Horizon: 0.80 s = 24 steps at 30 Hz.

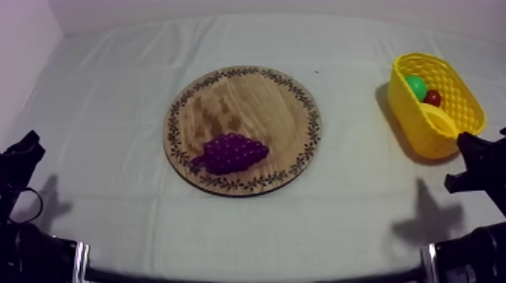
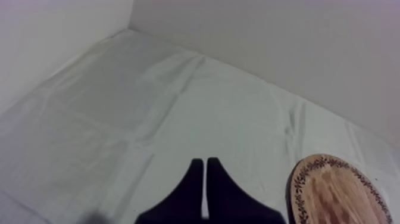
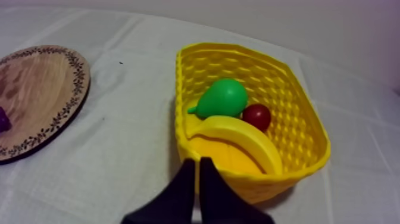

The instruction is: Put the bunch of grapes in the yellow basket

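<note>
Now: bunch of grapes [image 1: 230, 153] lying on wooden board [image 1: 241, 94], toward its near edge, mid counter [image 1: 105, 120]. Yellow basket [image 1: 422, 129] at right side, well apart from board; pear [image 3: 223, 98], small red fruit [image 3: 257, 116] and banana [image 3: 247, 138] inside. Left fingers [image 2: 191, 186] pressed together, holding nothing, over bare counter beside board. Right fingers [image 3: 186, 186] closed together, empty, at basket's near wall.

In the right wrist view the picture's edge cuts off the wooden board [image 3: 38, 98], leaving just a purple sliver of the bunch of grapes [image 3: 3, 119] on it. Beside the board, in the yellow basket [image 3: 303, 128], the banana [image 3: 250, 140] covers the lower edge of the small red fruit [image 3: 257, 115].
</note>
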{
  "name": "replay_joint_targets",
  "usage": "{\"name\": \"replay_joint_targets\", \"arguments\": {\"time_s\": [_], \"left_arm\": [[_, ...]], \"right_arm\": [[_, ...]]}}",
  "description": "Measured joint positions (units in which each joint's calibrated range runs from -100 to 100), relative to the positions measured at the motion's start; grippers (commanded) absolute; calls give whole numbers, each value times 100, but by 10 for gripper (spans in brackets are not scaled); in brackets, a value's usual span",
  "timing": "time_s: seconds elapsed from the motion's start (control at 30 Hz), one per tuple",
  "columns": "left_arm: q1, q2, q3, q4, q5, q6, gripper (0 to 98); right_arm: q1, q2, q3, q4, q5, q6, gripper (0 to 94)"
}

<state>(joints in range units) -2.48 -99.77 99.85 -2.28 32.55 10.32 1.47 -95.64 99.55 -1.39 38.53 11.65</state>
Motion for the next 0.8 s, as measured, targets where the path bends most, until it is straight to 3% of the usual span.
{"name": "replay_joint_targets", "arguments": {"time_s": [0.33,0.67,0.8], "left_arm": [[0,0,0,0,0,0,0],[0,0,0,0,0,0,0],[0,0,0,0,0,0,0]], "right_arm": [[-68,0,0,0,-7,18,4],[-933,-8,0,6,-7,4,6],[-1248,15,-178,-31,288,146,19]]}}
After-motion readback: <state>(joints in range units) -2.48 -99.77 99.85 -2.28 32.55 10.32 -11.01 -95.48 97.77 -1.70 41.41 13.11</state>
